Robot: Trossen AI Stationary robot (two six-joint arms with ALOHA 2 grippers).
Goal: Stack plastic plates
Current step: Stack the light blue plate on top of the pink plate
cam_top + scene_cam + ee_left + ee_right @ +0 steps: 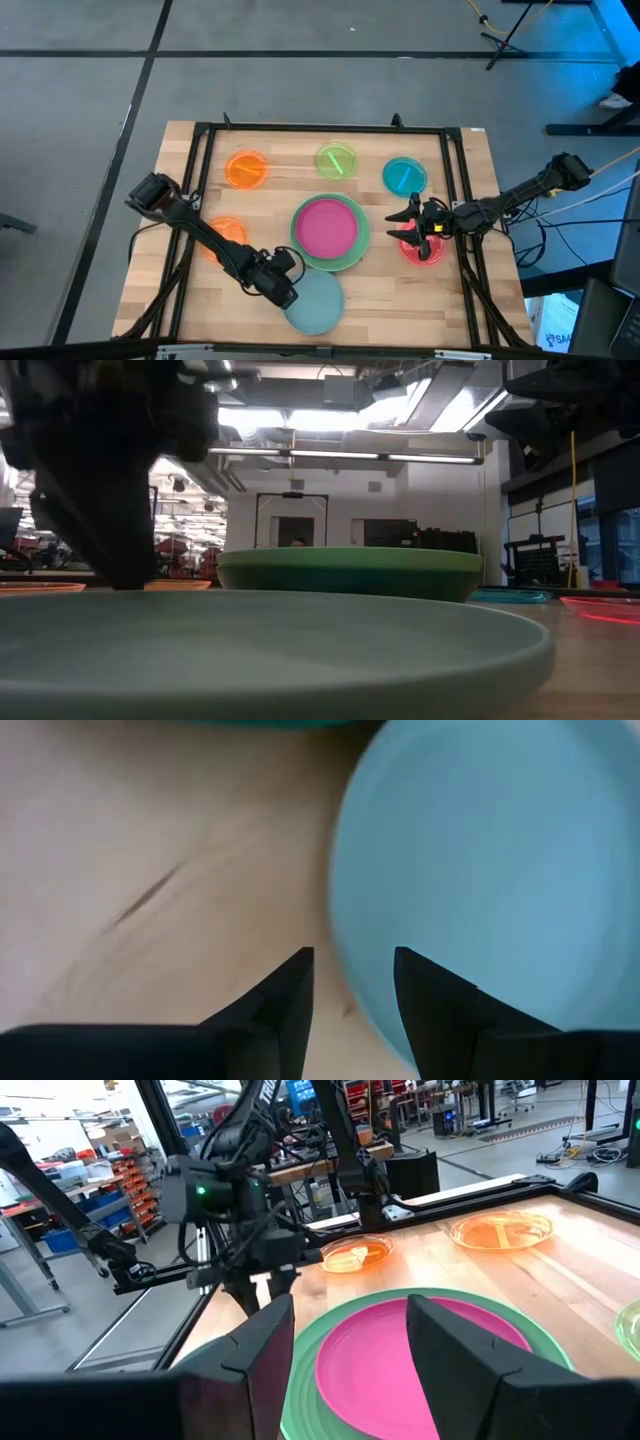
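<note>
The pale blue-grey plate (318,308) (480,870) (270,650) lies flat near the table's near edge. My left gripper (290,292) (355,995) is open at the plate's left rim, one finger over the wood and one over the plate. The magenta plate (326,226) (400,1360) sits inside a large green plate (345,262) (350,572) at mid-table. My right gripper (408,226) (345,1370) is open and points at this stack from the right, above the red-pink plate (428,252). Orange (246,168), lime (336,160) and teal (404,176) plates lie along the far side. My left gripper stands astride the pale blue-grey plate's left rim (345,970), coming from above and from the table's left. Whether either finger touches the rim, I cannot tell. The plate lies flat on the table.
A second orange plate (228,235) lies partly under my left arm. Black frame rails (320,128) run around the tabletop. Bare wood shows near the table's near-right corner (420,300). Cables hang off the right side.
</note>
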